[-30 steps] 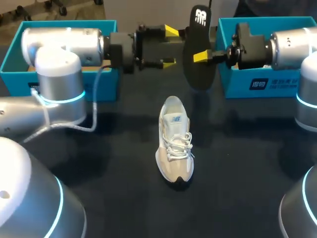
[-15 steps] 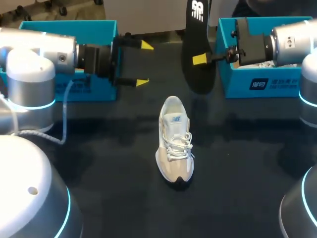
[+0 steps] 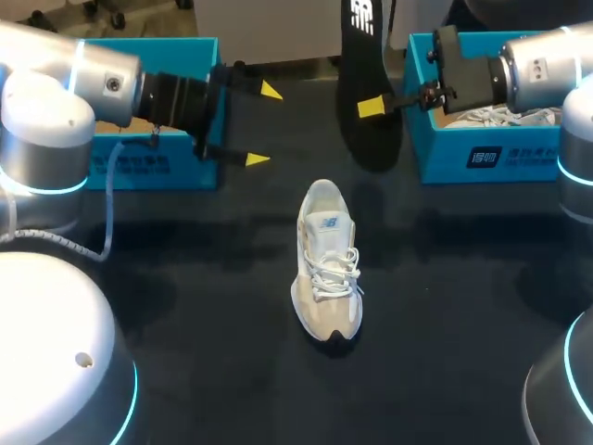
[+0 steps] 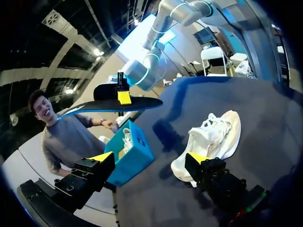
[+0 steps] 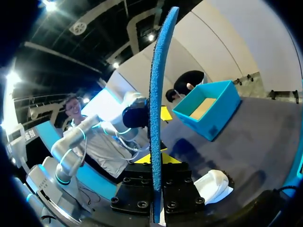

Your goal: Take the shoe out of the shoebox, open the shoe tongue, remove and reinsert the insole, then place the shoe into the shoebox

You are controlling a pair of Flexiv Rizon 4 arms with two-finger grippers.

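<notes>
A white and beige shoe [image 3: 326,264] lies on the dark table's middle, toe toward me; from the left wrist it shows ahead of the fingers [image 4: 213,139]. Its black insole [image 3: 366,93] hangs upright above the table's far side, with my right gripper [image 3: 372,108] shut on its edge. The right wrist view has the insole [image 5: 156,118] edge-on between that gripper's [image 5: 157,160] fingers, the shoe [image 5: 210,185] below it. My left gripper [image 3: 264,125] stands open and empty left of the insole, well apart from it. The insole [image 4: 118,104] hangs ahead of the left gripper [image 4: 149,158].
A blue shoebox [image 3: 157,169] stands at the far left behind my left arm. Another blue shoebox [image 3: 445,158] at the far right holds a second white shoe [image 3: 500,116]. Bare dark tabletop surrounds the shoe.
My left gripper has drawn back leftward, away from the insole, and tilted down. The right gripper has held the insole at about the same height. The shoe has not moved.
</notes>
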